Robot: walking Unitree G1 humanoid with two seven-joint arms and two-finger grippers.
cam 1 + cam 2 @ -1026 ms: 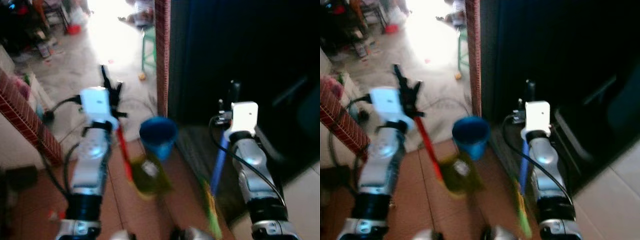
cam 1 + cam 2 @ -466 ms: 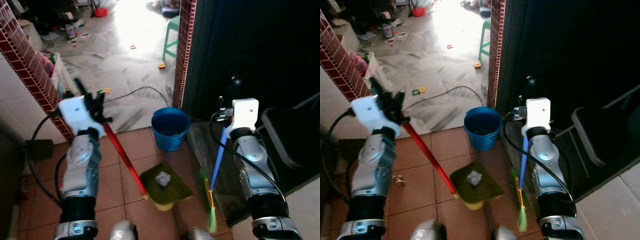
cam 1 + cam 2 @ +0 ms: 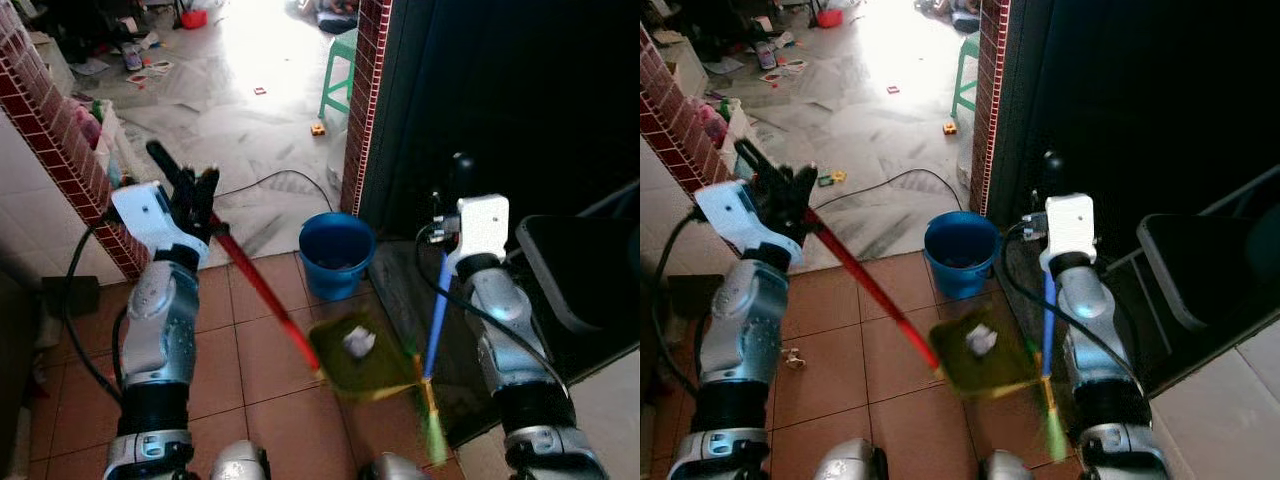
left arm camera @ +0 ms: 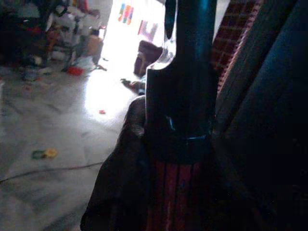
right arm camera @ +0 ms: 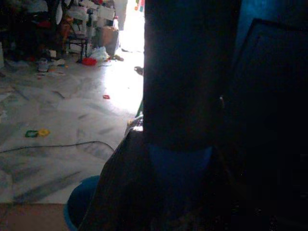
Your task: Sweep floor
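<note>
left hand point(image 3: 192, 195) is closed on the red handle point(image 3: 262, 293) of the dustpan point(image 3: 366, 355); right hand point(image 3: 452, 196) grips the blue handle of the broom point(image 3: 436, 320), whose green bristles point(image 3: 436, 440) hang blurred just above the tile floor point(image 3: 255, 345). change over the last half second: the dustpan has swung from low in front of the robot toward the right and up, now lying just short of the blue bucket point(image 3: 337, 254), with the crumpled white scrap point(image 3: 357, 341) still riding in it. judgement: the sweep-up is done and the load is being carried for tipping into the bucket. edges and room: the brick pillar point(image 3: 366, 100) and dark doorway stand close behind the bucket, a dark chair point(image 3: 1200, 270) crowds the right arm, and a black cable point(image 3: 265, 180) runs across the marble beyond. open tile lies to the left and centre, so the pan has room to tilt from that side; the long handle could clip the pillar.
</note>
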